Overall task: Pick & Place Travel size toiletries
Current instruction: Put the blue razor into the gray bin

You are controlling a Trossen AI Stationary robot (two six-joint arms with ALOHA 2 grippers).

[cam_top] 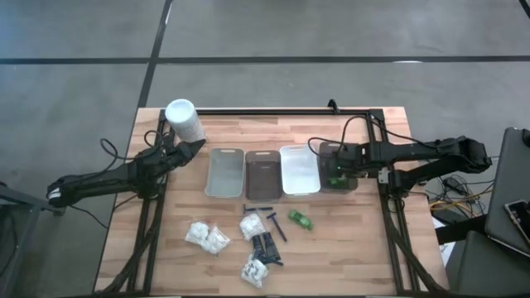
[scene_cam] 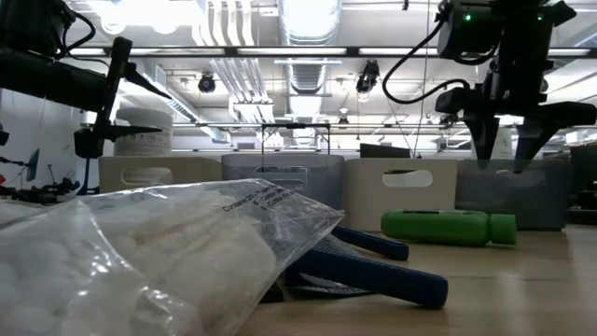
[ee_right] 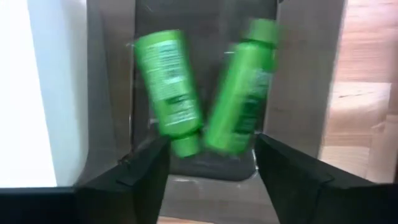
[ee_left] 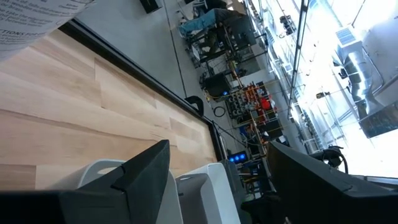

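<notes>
Two green bottles (ee_right: 168,87) (ee_right: 241,93) lie in the dark grey tray (cam_top: 338,157), the rightmost of the row. My right gripper (ee_right: 211,146) hangs open just above them, fingers pointing down (scene_cam: 508,140); the right-hand bottle shows blurred. A third green bottle (cam_top: 301,219) lies on its side on the table. White crinkly packets (cam_top: 207,237) (cam_top: 257,271) and dark blue razors (cam_top: 267,240) lie on the near half of the table. My left gripper (cam_top: 195,149) waits open beside the tall white container (cam_top: 184,120).
Four trays stand in a row across the middle of the table: grey (cam_top: 224,172), brown (cam_top: 263,174), white (cam_top: 299,169) and the dark one. A black frame rail (cam_top: 273,110) runs along the far edge. A clear packet (scene_cam: 140,252) fills the low view's foreground.
</notes>
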